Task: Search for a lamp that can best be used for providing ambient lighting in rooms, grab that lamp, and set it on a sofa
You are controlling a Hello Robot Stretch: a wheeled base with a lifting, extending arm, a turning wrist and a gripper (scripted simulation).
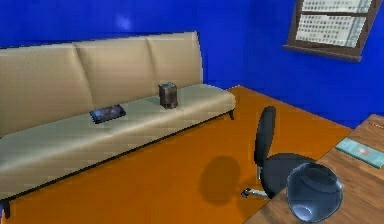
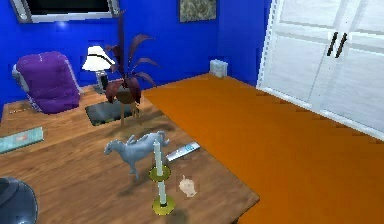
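Lamp (image 2: 97, 60), white-shaded: upper left of arm side view, upright at far end of desk (image 2: 70, 165) beside potted plant (image 2: 130, 60), probably placed as corner lighting. Sofa (image 1: 60, 140): forward view's left, long seat suited to receive it. Pincer: state cannot be told.

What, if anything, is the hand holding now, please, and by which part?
That cannot be told from these pictures; the white-shaded lamp stands beside the potted plant.

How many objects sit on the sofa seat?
2: a flat dark item mid-seat and a small brown box right of it. The sofa runs off the left edge; more may be hidden.
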